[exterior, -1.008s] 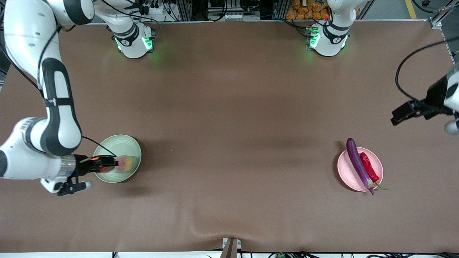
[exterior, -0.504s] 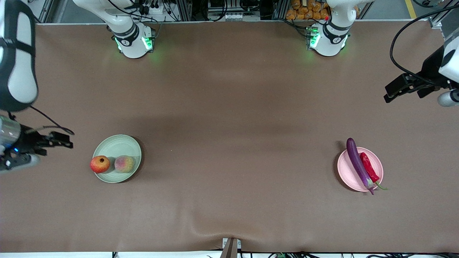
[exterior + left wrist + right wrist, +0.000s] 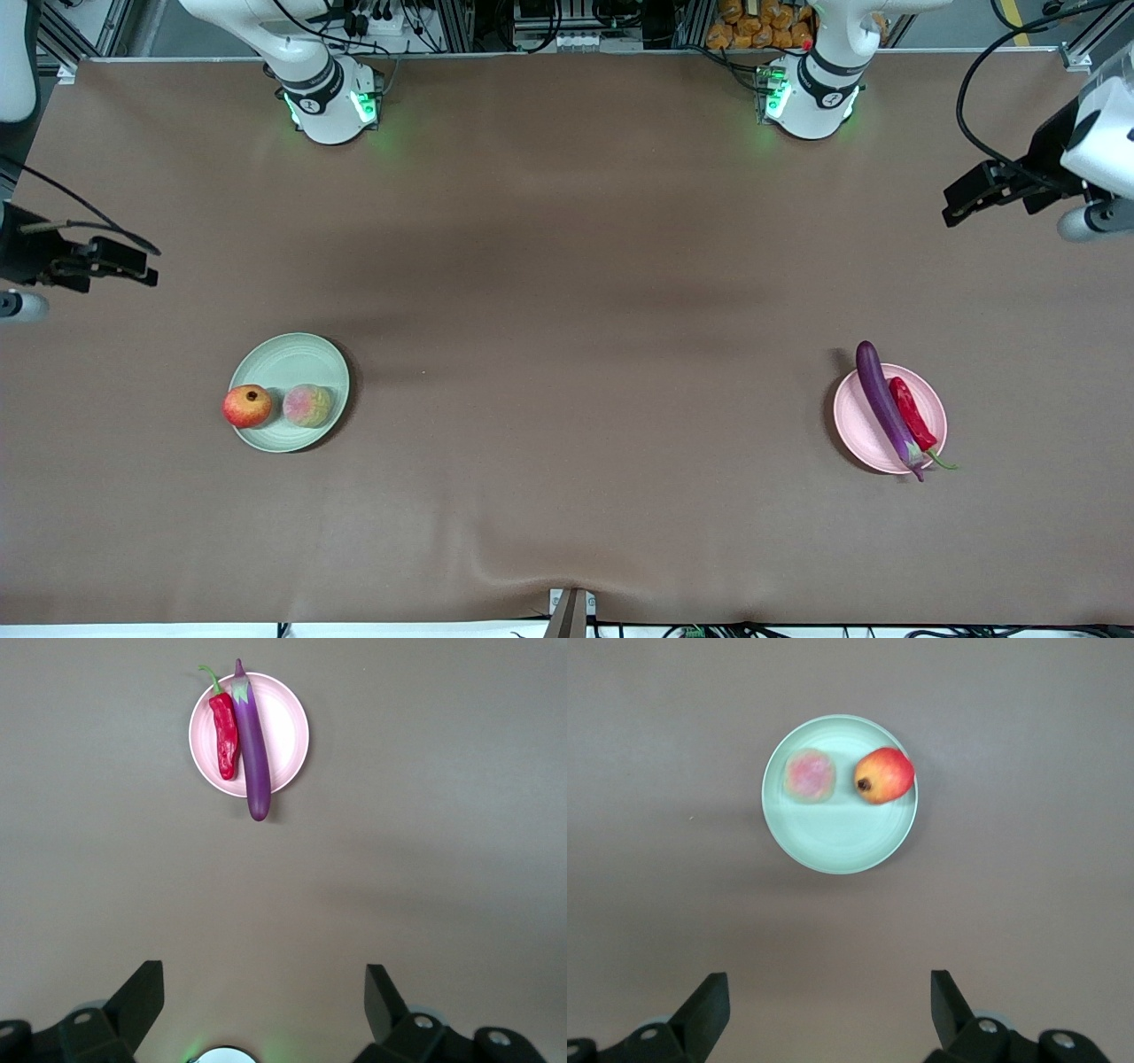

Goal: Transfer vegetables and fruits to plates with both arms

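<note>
The right pincer [image 3: 133, 263] hangs in the air over bare table [image 3: 567, 266] at the right arm's end, its 2 fingers spread wide and holding nothing. Near it, closer to the front camera, sits the pale green plate [image 3: 292, 363] with both fruits on it: the pomegranate [image 3: 247, 407] rests at the plate's edge toward the right arm's end, and the peach [image 3: 307, 405] lies just beside it, more toward the plate's middle.

Toward the left arm's end lies the pale pink plate [image 3: 855, 416]. The eggplant [image 3: 881, 403] is laid across it, too long to fit, so both its ends poke past the rim; the red chili pepper [image 3: 912, 414] lies alongside it. The left pincer [image 3: 955, 202] is raised over bare table, well apart from that plate — fingers wide, empty too.

With all 4 items plated and sorted by kind, the task looks finished — both arms are clear of the plates and still moving away.
</note>
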